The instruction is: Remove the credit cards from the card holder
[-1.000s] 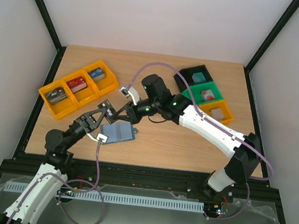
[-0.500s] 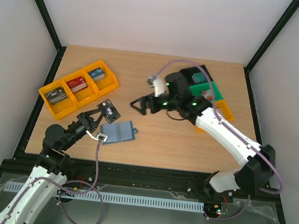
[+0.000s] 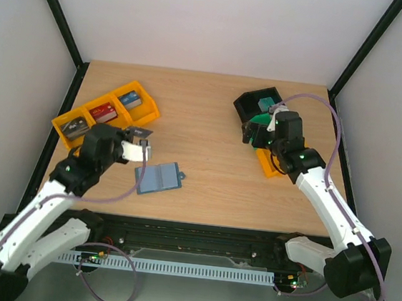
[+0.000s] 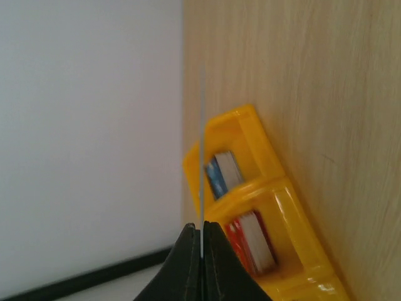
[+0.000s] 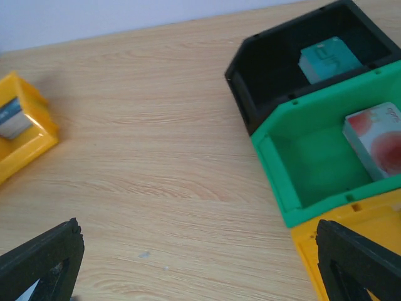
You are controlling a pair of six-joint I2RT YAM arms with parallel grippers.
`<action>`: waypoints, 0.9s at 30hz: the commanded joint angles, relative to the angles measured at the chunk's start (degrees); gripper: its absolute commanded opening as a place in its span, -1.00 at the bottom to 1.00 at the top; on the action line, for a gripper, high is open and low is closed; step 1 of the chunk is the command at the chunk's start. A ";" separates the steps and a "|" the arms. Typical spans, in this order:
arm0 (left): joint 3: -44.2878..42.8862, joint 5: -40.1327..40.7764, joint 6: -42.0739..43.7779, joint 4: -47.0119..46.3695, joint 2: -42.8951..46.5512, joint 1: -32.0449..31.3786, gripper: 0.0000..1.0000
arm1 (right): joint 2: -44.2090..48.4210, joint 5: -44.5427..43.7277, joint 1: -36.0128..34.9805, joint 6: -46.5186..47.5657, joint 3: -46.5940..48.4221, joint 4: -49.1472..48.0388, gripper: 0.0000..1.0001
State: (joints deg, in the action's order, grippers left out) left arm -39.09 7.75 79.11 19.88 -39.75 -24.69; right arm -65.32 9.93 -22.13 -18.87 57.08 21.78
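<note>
A pale wooden table fills the top view, walled in white. On it the small flat blue-teal bifold card holder lies open and untouched, below and to the right of the left gripper. The right gripper hangs well apart from it, over the far trays. We cannot tell from here whether more cards sit inside.

At the left wrist, the jaws are pinched together on a thin dark grey credit card, seen edge-on and rising straight from the fingertips. The yellow-orange plastic tray of cards lies just beyond them.

At the right wrist, the jaws stand wide apart with nothing between them. Bare wood lies below, and the black tray and green tray lie ahead to the right.

We judge the card should go onto bare wood. We would tilt it flat, lower it close, release late, and steer clear of the tray.
</note>
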 commanded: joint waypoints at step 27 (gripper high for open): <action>-31.16 14.76 -45.14 31.56 -35.42 23.14 -0.95 | 2.92 0.18 3.40 3.89 -2.15 -4.75 0.97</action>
State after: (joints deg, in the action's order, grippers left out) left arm -71.48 26.39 35.09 50.48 -75.77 -4.91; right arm -62.39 9.54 -18.96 -16.25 54.46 19.33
